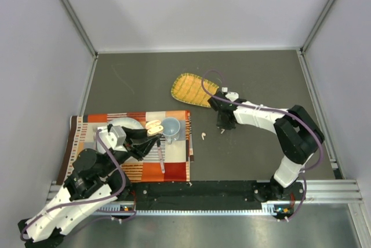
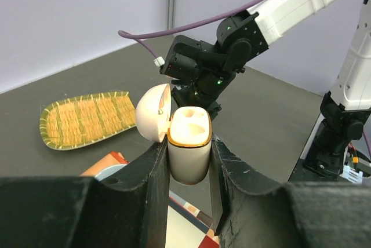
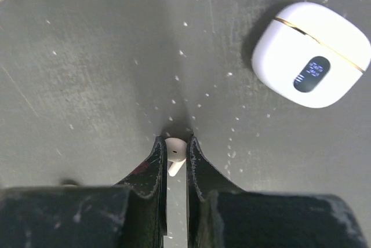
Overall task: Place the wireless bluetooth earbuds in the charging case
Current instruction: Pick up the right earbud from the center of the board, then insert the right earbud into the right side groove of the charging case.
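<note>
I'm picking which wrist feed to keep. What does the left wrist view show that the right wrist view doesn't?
Only left wrist: an open case clamped in the left gripper, the woven tray, and the right arm.
Only right wrist: the right gripper shut on an earbud, and a closed case lying flat.
Both: the dark table and each camera's own black fingers.

A lab test cell: grey panel walls point(image 1: 191, 4) enclosing a robot table point(image 1: 145, 80)

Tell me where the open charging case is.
The open charging case is held in the left gripper above the striped cloth, beside the cup.
</note>
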